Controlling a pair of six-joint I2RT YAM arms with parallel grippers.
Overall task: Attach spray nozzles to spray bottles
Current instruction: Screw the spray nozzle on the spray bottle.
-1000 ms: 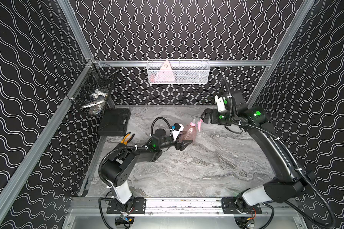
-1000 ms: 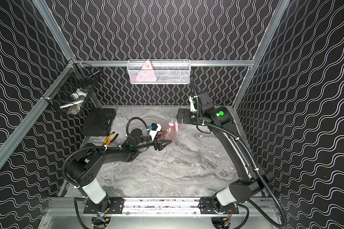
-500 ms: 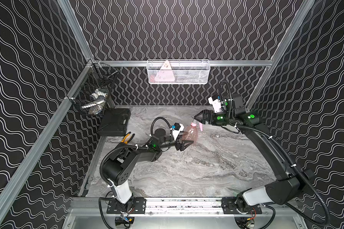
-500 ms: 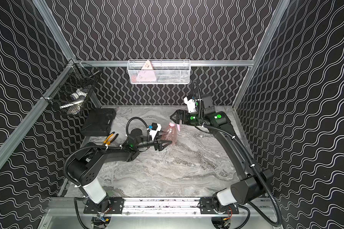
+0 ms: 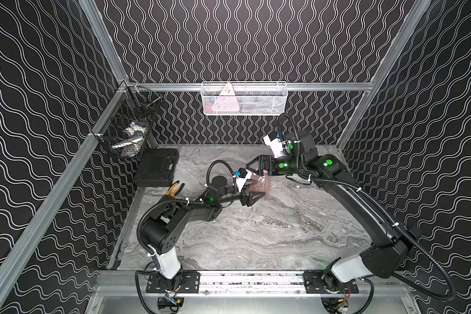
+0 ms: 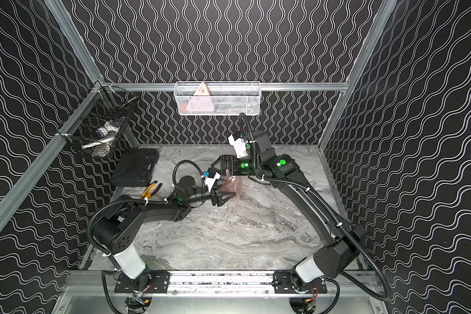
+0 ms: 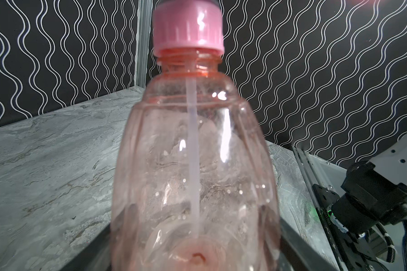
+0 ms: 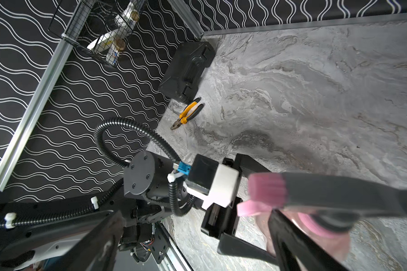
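Observation:
The translucent pink spray bottle [image 5: 261,185] [image 6: 233,186] is held off the table, with my left gripper [image 5: 252,196] [image 6: 223,196] [image 7: 197,253] shut on its wide base. The spray nozzle [image 5: 263,171] [image 8: 266,187] sits on the neck. In the left wrist view its pink collar [image 7: 188,25] caps the threads and the clear dip tube [image 7: 193,152] runs down inside. My right gripper [image 5: 252,164] [image 6: 217,163] [image 8: 197,246] hovers at the nozzle, open wide. One of its fingers [image 8: 291,241] is close beside the pink trigger and not clamped on it.
A black case [image 5: 157,167] and yellow-handled pliers [image 5: 174,189] lie at the table's back left. A black wire basket [image 5: 128,130] hangs on the left rail. A white mesh basket [image 5: 256,108] on the back wall holds a pale pink triangular card [image 5: 226,100].
My right arm has swung left, bringing its open gripper from beside the nozzle to over it. The left arm and the bottle have stayed put.

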